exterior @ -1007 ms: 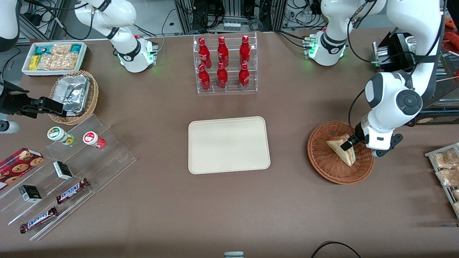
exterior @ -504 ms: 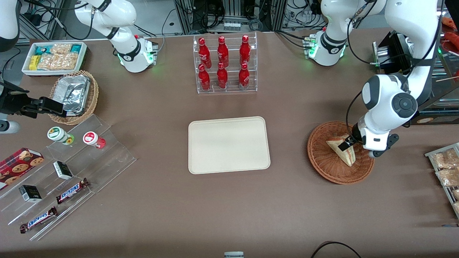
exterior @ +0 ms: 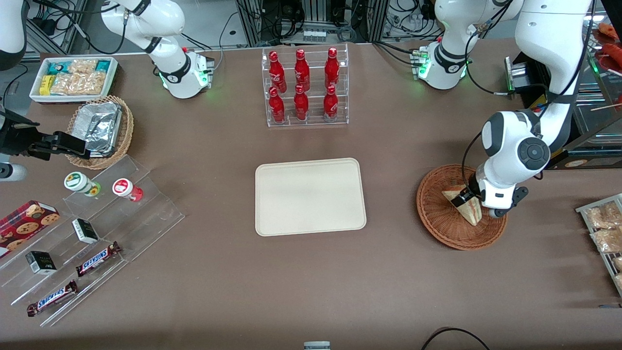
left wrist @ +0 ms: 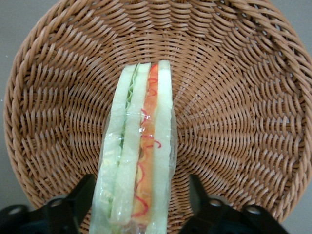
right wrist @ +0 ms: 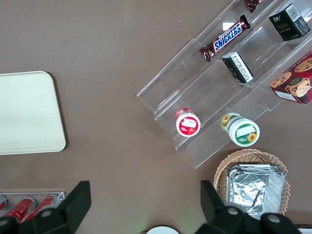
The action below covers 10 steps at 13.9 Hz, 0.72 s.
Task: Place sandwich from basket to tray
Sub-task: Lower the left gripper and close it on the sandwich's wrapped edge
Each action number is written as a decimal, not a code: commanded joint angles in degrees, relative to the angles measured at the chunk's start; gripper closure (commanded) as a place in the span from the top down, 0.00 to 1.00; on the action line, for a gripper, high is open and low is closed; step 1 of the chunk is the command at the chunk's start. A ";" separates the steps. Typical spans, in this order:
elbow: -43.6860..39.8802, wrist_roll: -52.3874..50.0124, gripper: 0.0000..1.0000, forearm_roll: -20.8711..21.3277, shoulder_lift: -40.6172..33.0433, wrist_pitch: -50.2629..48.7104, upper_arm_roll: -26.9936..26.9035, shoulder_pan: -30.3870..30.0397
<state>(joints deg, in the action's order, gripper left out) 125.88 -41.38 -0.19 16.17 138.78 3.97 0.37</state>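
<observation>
1. The table [exterior: 204, 272] is a broad, flat surface covered in matte brown.
2. The tray [exterior: 310, 196] is a smooth cream-beige rectangle with rounded corners and a low raised rim, lying flat at the table's middle, nearer the front camera than a clear acrylic rack of red bottles [exterior: 304, 87].
3. The basket [exterior: 440, 221] is a round, shallow bowl of reddish-brown woven wicker, well apart from the tray toward the working arm's end of the table; its ribbed weave [left wrist: 234, 97] spirals outward from the centre.
4. The gripper [exterior: 467, 196] hangs low inside the basket, its black fingers [left wrist: 66, 212] spread to either side of the sandwich, with a narrow gap visible on only one side.
5. The sandwich [exterior: 467, 209] is a triangular wedge of pale bread in clear glossy wrap, resting in the basket with its cut edge [left wrist: 139, 161] showing green and red-orange filling layers.
</observation>
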 commanded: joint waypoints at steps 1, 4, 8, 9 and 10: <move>1.21 -1.07 0.00 -0.60 -0.87 0.88 -0.19 0.42; 1.22 -0.55 0.00 -0.43 -3.24 -1.83 -0.19 0.51; -1.50 -0.46 0.00 0.36 -7.99 -11.67 -0.10 5.51; -3.25 -0.11 0.00 0.36 -8.34 -14.04 -0.01 6.83; -4.75 0.33 0.00 0.45 -8.35 -16.50 -0.01 8.32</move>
<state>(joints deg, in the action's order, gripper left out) 123.51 -41.30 -0.13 9.09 126.63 4.35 5.93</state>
